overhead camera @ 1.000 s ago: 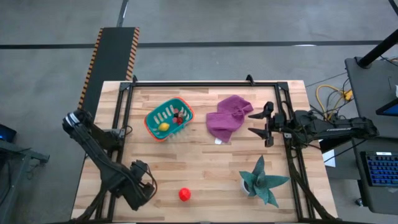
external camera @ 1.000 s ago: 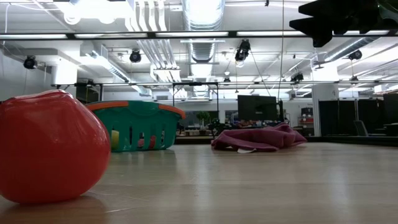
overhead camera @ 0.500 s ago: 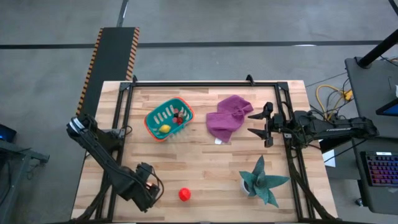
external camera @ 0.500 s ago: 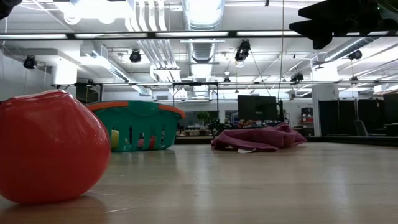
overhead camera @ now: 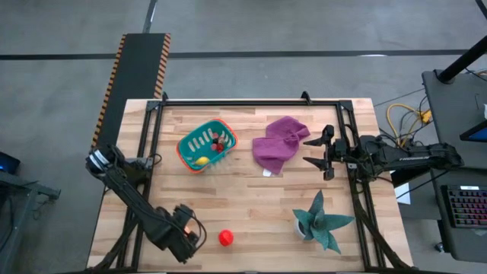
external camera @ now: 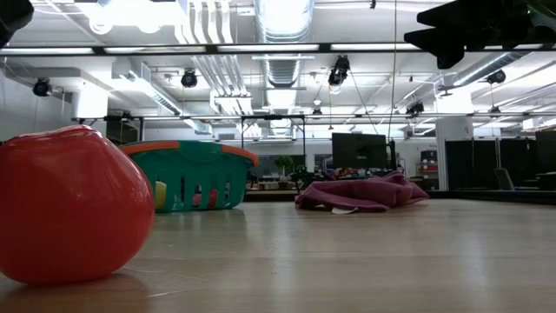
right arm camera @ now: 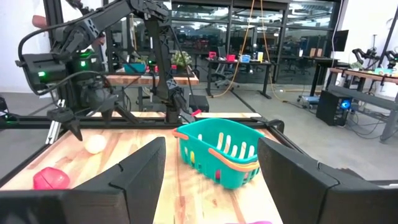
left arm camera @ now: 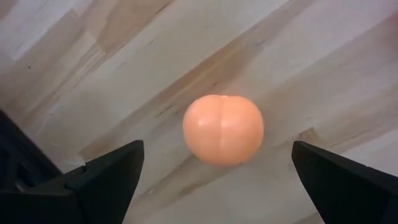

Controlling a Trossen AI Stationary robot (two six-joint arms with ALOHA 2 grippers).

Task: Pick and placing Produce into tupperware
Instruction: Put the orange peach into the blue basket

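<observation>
since the prior frame, your left gripper (overhead camera: 185,237) has closed in on the peach, jaws spread, empty. peach sits near the front edge, away from the basket (overhead camera: 183,144): smooth, round, likely light; grip across its middle.

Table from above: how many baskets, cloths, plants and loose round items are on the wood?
teal basket: 1
purple cloth: 1
teal plant: 1
red ball loose on the wood: 1
peach loose on the wood: 1
Total: 5
</observation>
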